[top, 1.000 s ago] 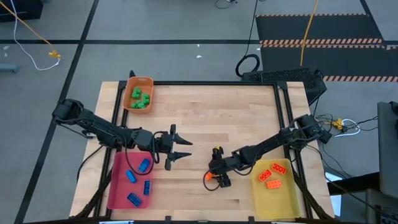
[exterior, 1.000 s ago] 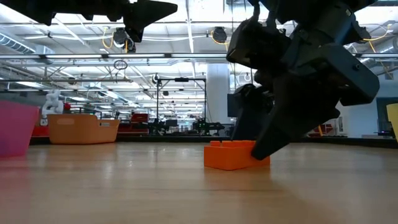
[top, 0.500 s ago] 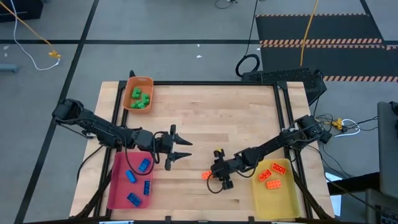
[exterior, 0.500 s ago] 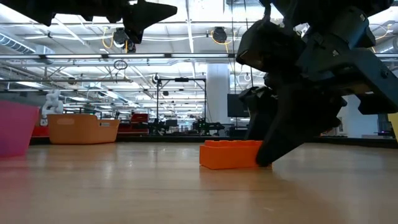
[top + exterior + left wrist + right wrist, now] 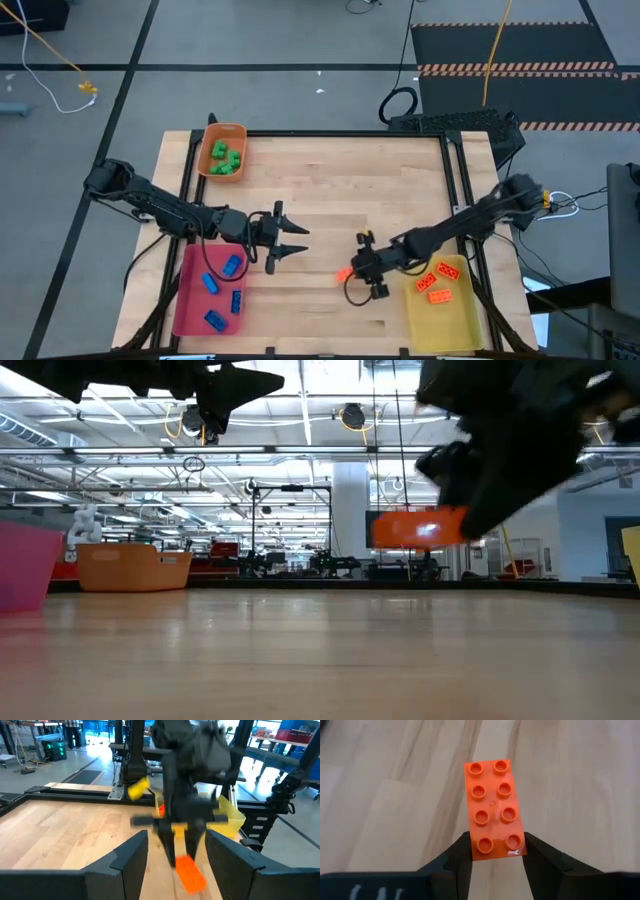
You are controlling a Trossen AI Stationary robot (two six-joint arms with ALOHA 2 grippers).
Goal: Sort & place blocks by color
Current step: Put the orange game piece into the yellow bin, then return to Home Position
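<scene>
1. Near the lower middle of the high view, the right gripper [image 5: 358, 274] pinches an orange brick [image 5: 495, 808] by one end, clear of the table [image 5: 330, 180] (lifted, judging by the low view), presumably for carrying to the yellow tray [image 5: 445, 320].
2. Left of centre, the left gripper [image 5: 290, 241] hovers with fingers spread, holding nothing.
3. Yellow tray: three orange bricks [image 5: 434, 281]. Pink tray [image 5: 190, 300]: blue bricks [image 5: 223, 290]. Orange tray [image 5: 235, 135], upper left: green bricks [image 5: 224, 160].

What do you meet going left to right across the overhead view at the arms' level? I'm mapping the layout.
Pink tray → left tool, open → orange block held by the right tool → yellow tray.
</scene>
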